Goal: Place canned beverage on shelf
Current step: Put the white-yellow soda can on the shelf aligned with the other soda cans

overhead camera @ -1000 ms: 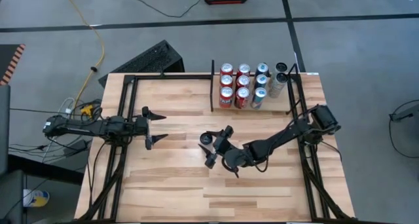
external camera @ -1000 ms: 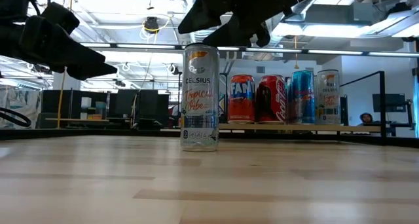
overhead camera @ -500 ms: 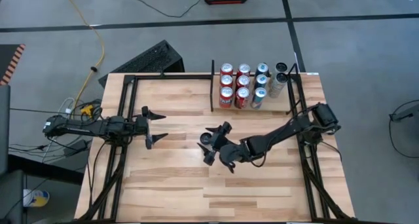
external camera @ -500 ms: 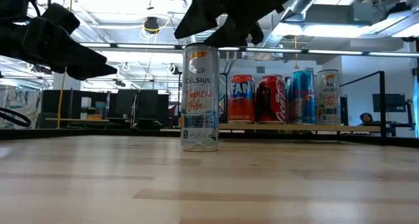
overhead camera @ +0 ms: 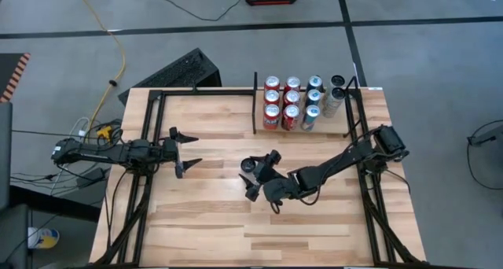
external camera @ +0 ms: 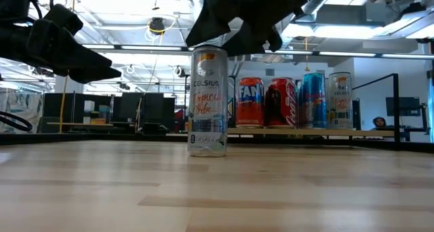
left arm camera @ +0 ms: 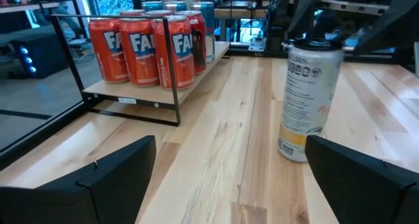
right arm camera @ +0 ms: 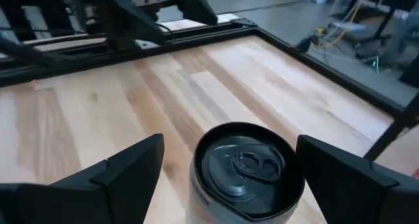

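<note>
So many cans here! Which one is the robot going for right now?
The tall white can standing alone mid-table. The right gripper hangs open just above its top, while all the other cans sit packed on the shelf at the back.

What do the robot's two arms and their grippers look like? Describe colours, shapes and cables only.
Both arms are slim, jointed and matte black. The left gripper and the right gripper end in two tapered, wedge-shaped black jaws. Dark cables trail along the right arm.
</note>
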`<state>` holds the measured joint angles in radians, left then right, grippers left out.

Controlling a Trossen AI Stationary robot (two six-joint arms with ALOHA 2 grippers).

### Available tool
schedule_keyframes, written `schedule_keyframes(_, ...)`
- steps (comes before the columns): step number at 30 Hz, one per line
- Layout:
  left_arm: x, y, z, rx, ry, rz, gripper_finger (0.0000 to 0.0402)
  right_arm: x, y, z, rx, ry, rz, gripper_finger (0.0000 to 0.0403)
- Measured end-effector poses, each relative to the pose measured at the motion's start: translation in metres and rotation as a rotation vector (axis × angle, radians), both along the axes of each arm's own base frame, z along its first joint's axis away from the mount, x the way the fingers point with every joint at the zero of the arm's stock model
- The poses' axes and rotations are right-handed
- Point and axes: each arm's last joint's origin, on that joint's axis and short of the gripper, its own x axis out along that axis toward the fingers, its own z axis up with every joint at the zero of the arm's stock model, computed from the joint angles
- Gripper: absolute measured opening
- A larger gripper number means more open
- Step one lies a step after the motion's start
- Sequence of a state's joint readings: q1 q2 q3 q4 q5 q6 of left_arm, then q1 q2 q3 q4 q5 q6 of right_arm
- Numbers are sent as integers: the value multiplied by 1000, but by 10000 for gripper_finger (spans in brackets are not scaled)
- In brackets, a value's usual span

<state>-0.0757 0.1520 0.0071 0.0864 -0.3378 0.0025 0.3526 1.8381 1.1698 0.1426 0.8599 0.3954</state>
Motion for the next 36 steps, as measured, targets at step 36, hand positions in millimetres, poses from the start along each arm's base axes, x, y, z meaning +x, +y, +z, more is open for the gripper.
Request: schedule_keyframes(36,0,0,-2,-21,10,-11,377,2,1,-17,48,-21,-89,374)
